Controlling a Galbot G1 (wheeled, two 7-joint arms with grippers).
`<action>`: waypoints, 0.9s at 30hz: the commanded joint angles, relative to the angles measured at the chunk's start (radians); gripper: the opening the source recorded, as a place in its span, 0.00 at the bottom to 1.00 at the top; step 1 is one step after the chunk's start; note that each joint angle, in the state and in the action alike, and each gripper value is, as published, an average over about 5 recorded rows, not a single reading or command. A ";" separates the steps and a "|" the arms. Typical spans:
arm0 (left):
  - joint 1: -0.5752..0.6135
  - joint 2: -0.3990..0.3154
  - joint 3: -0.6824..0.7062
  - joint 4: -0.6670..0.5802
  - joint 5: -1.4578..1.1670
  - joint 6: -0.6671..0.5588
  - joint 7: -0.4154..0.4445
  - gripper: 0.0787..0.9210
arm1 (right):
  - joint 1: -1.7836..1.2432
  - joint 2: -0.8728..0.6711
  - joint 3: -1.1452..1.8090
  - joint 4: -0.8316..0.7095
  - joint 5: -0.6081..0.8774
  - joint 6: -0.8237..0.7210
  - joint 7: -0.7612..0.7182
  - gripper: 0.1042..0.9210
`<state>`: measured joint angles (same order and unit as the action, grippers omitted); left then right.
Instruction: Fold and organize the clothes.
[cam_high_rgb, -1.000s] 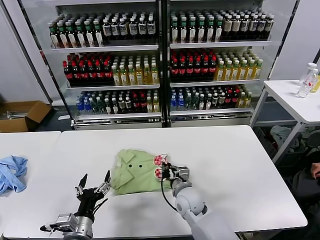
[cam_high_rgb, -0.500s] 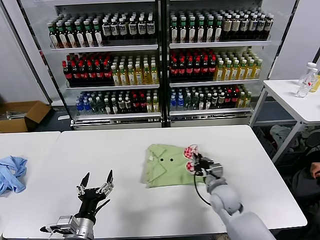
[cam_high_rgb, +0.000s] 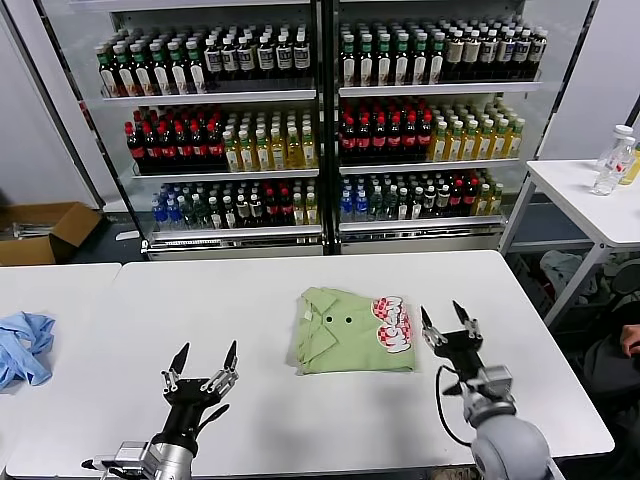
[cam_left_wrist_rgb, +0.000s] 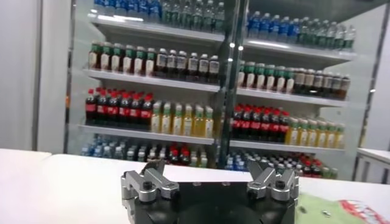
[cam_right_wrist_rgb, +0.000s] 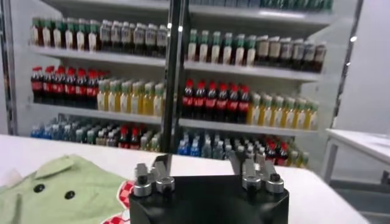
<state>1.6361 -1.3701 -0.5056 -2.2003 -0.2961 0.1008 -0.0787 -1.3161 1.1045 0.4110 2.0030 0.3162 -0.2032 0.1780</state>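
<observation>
A folded sage-green shirt (cam_high_rgb: 340, 348) lies flat on the white table (cam_high_rgb: 260, 290), right of the middle. Its collar, two dark buttons and a red-and-white print (cam_high_rgb: 393, 325) face up. My right gripper (cam_high_rgb: 448, 324) is open and empty, just right of the shirt and apart from it. The shirt also shows in the right wrist view (cam_right_wrist_rgb: 67, 189), beside the open right gripper (cam_right_wrist_rgb: 201, 165). My left gripper (cam_high_rgb: 203, 362) is open and empty near the table's front left. In the left wrist view the left gripper (cam_left_wrist_rgb: 207, 173) is open, with the shirt's edge (cam_left_wrist_rgb: 320, 210) off to one side.
A blue cloth (cam_high_rgb: 22, 345) lies on the adjoining table at the far left. Glass-door coolers full of bottles (cam_high_rgb: 320, 120) stand behind the table. A cardboard box (cam_high_rgb: 40, 230) sits on the floor at the back left. A side table with bottles (cam_high_rgb: 600, 200) stands at the right.
My right gripper, shut on the shirt at its print, pulled the shirt to the right, then let go and drew back to the right. The left gripper barely moved.
</observation>
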 joint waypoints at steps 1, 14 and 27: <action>0.043 -0.004 0.006 -0.068 0.012 0.000 0.044 0.88 | -0.311 0.020 0.160 0.224 -0.054 0.098 -0.013 0.74; 0.103 -0.018 0.007 -0.116 0.035 0.001 0.050 0.88 | -0.371 0.048 0.148 0.263 -0.097 0.113 0.011 0.88; 0.098 -0.026 -0.014 -0.115 0.066 0.030 0.061 0.88 | -0.359 0.055 0.138 0.264 -0.119 0.137 0.033 0.88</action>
<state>1.7266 -1.3930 -0.5133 -2.3104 -0.2463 0.1132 -0.0252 -1.6393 1.1503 0.5382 2.2449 0.2223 -0.0894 0.2026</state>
